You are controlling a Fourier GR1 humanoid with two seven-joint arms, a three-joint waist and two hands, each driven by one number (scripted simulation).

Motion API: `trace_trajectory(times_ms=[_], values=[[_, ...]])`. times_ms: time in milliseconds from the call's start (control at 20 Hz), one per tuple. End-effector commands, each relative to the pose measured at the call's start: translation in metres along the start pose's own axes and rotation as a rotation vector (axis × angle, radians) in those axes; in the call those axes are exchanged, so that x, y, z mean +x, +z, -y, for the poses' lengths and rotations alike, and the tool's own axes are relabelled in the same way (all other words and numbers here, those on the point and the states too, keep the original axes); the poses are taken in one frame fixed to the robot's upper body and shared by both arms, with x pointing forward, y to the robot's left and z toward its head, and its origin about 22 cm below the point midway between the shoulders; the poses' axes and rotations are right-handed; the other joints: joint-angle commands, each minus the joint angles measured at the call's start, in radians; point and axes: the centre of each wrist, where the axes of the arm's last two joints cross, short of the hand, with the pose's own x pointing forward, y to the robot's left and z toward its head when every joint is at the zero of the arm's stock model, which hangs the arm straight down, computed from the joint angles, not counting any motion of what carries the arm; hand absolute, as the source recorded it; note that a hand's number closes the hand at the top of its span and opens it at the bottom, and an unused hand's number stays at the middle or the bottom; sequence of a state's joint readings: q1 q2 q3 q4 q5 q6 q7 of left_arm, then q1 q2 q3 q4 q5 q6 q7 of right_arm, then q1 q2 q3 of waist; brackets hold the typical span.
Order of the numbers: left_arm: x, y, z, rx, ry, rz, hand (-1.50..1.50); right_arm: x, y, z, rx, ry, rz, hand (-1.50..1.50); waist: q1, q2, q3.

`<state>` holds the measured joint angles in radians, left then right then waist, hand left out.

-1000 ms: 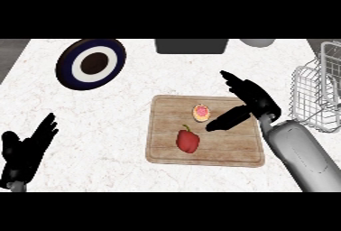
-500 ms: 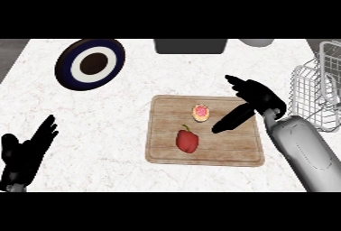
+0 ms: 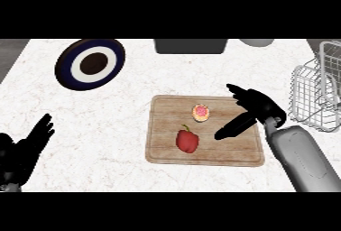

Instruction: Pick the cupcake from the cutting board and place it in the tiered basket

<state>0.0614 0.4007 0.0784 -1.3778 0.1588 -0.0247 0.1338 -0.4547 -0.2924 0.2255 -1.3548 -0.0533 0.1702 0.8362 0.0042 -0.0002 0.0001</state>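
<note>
The cupcake sits on the wooden cutting board, upper middle part, seen from above: tan rim, pinkish top, looks upright I think. The tiered basket is white wire, standing at the counter's right edge, well apart from the cupcake and partly cut off.

This is a kitchen, seen from above a white marbled counter that fills the view. A wooden cutting board lies on it right of the middle, with a red bell pepper and a small cupcake on top, and a dark blue and white plate sits at the far left. At the far right stands a white wire tiered basket, and along the far edge a grey container and a grey rounded vessel are cut off by the view.
</note>
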Motion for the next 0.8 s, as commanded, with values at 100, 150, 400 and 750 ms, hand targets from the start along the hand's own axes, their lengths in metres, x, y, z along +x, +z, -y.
trace_trajectory(times_ms=[100, 150, 400, 750], values=[[-0.001, 0.004, -0.006, -0.010, -0.006, -0.012, 0.00, -0.010, -0.008, 0.001, 0.018, -0.008, 0.001, -1.50, 0.001, 0.000, 0.000], [0.015, -0.021, 0.010, 0.001, 0.005, -0.011, 0.00, -0.008, -0.011, -0.007, 0.015, -0.006, 0.020, -1.50, -0.002, 0.000, 0.000], [-0.012, 0.008, 0.011, 0.012, -0.008, 0.005, 0.00, -0.024, -0.011, -0.025, -0.004, -0.023, 0.046, -1.50, -0.001, -0.001, 0.000], [-0.007, -0.004, 0.012, -0.012, 0.005, -0.016, 0.00, -0.012, -0.038, -0.027, -0.001, -0.021, 0.048, -1.50, 0.001, 0.001, 0.000]])
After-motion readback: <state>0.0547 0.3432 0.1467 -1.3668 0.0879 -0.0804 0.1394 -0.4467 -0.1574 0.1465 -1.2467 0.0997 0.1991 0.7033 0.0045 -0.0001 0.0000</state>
